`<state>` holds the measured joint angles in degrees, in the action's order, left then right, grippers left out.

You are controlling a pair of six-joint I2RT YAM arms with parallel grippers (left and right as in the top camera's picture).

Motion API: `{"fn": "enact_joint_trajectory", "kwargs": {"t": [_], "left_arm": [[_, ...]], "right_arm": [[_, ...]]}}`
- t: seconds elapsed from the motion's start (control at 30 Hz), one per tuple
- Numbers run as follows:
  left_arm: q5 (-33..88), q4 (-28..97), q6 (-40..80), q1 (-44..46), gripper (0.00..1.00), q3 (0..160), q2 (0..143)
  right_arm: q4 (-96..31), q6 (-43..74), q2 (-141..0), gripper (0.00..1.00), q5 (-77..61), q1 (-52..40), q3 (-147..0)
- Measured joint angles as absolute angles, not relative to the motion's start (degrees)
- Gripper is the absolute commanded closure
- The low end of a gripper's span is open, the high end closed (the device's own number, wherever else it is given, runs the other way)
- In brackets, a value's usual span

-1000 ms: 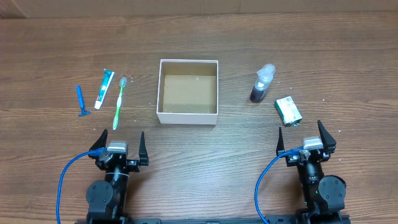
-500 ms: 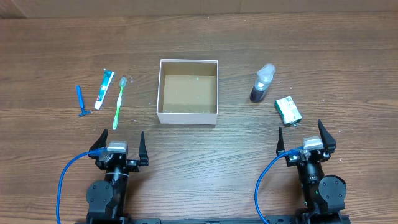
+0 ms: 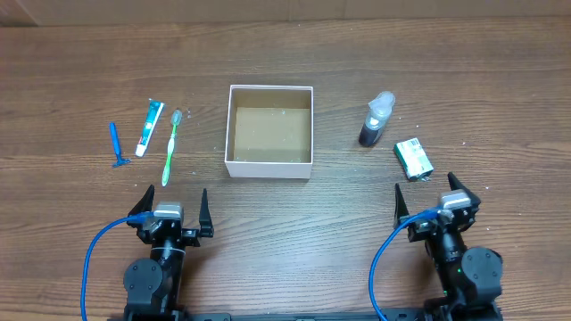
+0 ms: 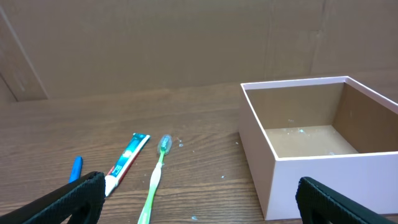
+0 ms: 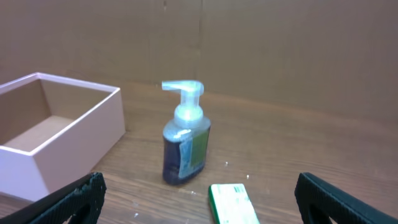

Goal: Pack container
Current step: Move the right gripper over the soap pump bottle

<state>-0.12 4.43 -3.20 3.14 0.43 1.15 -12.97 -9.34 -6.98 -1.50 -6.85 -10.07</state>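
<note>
Both arms sit folded low at the near side, well apart: the left arm (image 3: 153, 275) at the near left, the right arm (image 3: 467, 275) at the near right. The left gripper (image 3: 173, 201) points straight toward the far side, jaws spread wide with nothing between them. The right gripper (image 3: 430, 198) is spread just as wide and holds nothing, and it is angled slightly to the left. In the left wrist view, its dark fingertips (image 4: 78, 198) show only at the lower corners.
</note>
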Motion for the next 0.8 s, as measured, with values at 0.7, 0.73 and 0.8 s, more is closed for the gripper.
{"fn": "enact_joint_trajectory", "kwargs": {"t": [0.7,0.73,0.8], "left_arm": [[0.3,4.36,-3.2,3.16,0.0,0.43,1.3],[0.3,4.36,-3.2,3.14,0.0,0.43,1.3],[0.27,4.36,-3.2,3.16,0.0,0.43,1.3]], "right_arm": [[-30.04,-7.38,-66.04,0.0,-26.04,-6.85,-60.25],[-29.23,-7.2,-66.94,0.0,-26.81,-6.85,-60.25],[-27.44,-6.13,-68.9,0.0,-28.03,-6.85,-60.25]]}}
